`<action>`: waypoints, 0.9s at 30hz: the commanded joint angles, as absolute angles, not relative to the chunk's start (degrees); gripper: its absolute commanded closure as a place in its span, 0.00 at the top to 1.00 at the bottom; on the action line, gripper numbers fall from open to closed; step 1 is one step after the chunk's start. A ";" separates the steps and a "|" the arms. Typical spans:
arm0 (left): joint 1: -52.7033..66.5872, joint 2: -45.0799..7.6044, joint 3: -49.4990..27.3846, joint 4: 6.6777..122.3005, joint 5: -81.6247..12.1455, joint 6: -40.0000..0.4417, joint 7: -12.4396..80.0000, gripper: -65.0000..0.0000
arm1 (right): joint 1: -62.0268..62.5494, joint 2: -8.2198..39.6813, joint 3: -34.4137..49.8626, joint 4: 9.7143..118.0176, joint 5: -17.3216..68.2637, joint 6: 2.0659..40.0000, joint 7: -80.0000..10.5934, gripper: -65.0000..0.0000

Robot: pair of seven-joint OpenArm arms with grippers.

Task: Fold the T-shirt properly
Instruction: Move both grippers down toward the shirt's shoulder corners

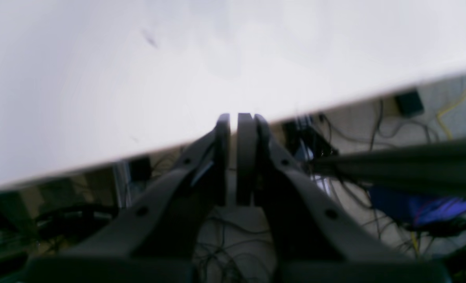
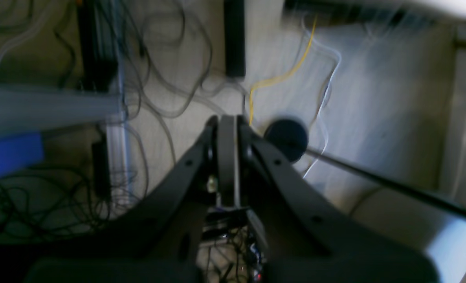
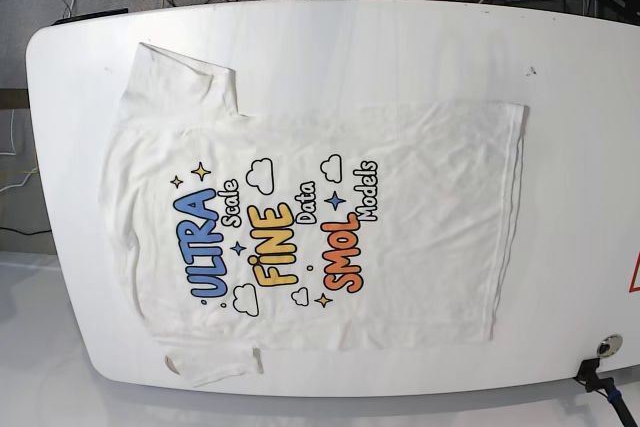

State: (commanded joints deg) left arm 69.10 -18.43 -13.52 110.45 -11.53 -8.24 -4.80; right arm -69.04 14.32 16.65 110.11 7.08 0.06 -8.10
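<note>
The T-shirt (image 3: 310, 232) lies flat on the white table (image 3: 580, 147), print side up. The words on it read "ULTRA" in blue, "FINE" in yellow and "SMOL" in orange. Smaller black words say "Scale", "Data" and "Models". Little white clouds and small stars sit around the words. From the base view the writing runs sideways, with the neck end to the left and the bottom hem to the right. One sleeve points to the far edge of the table and the other sleeve is bunched up at the near edge. The cloth is white and soft, with small wrinkles.

Part of a gripper shows at the top right edge of the base view, but the shirt is not near either gripper.

The right gripper (image 2: 228, 118) has dark, smooth fingers that are pressed together with nothing between them. Past its tips is a pale floor with a thin yellow cable (image 2: 284, 74), and to its left a tangle of dark cables (image 2: 166, 59).

The left gripper (image 1: 233, 116) is dark too. Its fingers are almost together, with only a thin gap, and they pinch nothing. Just past its tips is the edge of the white table (image 1: 138, 98), smooth and bare there. Below and to its right are more cables on the floor (image 1: 374, 125).
</note>
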 joint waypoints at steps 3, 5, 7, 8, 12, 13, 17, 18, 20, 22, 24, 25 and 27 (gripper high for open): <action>69.70 -17.69 -16.60 114.25 -11.45 -8.68 -2.05 0.00 | -69.69 13.45 17.50 114.88 6.93 -0.23 -8.35 0.00; 69.54 -17.23 -17.90 117.54 -11.32 -8.77 -0.47 0.00 | -69.35 12.77 17.82 116.96 6.50 -0.20 -8.80 0.00; 69.11 -16.73 -19.42 121.02 -11.01 -8.88 1.25 0.00 | -68.78 12.32 17.97 118.57 6.23 -0.32 -8.97 0.00; 68.67 -16.65 -19.54 122.53 -10.71 -9.04 2.28 0.00 | -68.24 12.30 18.18 119.10 5.77 -0.49 -9.10 0.00; 64.51 -16.85 -19.30 125.78 -10.42 -9.03 5.63 0.00 | -65.05 12.61 18.62 118.94 5.12 -0.49 -9.39 0.00; 63.26 -16.93 -19.12 126.18 -10.17 -8.97 6.07 0.00 | -64.07 12.59 18.67 118.85 5.13 -0.46 -9.55 0.00; 56.95 -17.13 -18.24 125.40 -9.91 -9.02 8.19 0.00 | -59.71 12.72 19.43 117.99 4.94 -0.41 -10.03 0.00; 55.24 -17.21 -17.79 125.44 -9.88 -9.12 8.39 0.00 | -58.18 12.67 19.68 117.95 5.06 -0.45 -10.34 0.00; 51.93 -17.30 -17.55 124.78 -9.50 -9.25 9.23 0.00 | -55.76 12.77 20.09 117.44 5.04 0.03 -10.82 0.00; 48.66 -17.44 -16.93 123.91 -9.50 -8.98 9.57 0.00 | -53.02 12.90 20.70 116.88 5.35 1.32 -11.40 0.00; 45.26 -17.57 -16.40 122.21 -9.26 -9.08 9.69 0.01 | -49.85 12.78 21.58 115.94 6.07 3.42 -12.01 0.00; 43.43 -17.52 -15.96 120.93 -9.34 -9.17 9.80 0.01 | -48.54 12.86 21.93 115.62 6.52 4.73 -12.21 0.00; 39.89 -17.58 -14.68 118.44 -9.19 -9.04 9.52 0.02 | -45.81 13.03 22.51 114.35 6.89 6.80 -12.61 0.00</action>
State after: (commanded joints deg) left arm 39.89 -17.58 -14.68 118.44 -9.19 -9.04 9.52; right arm -45.81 13.03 22.51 114.35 6.89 6.80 -12.61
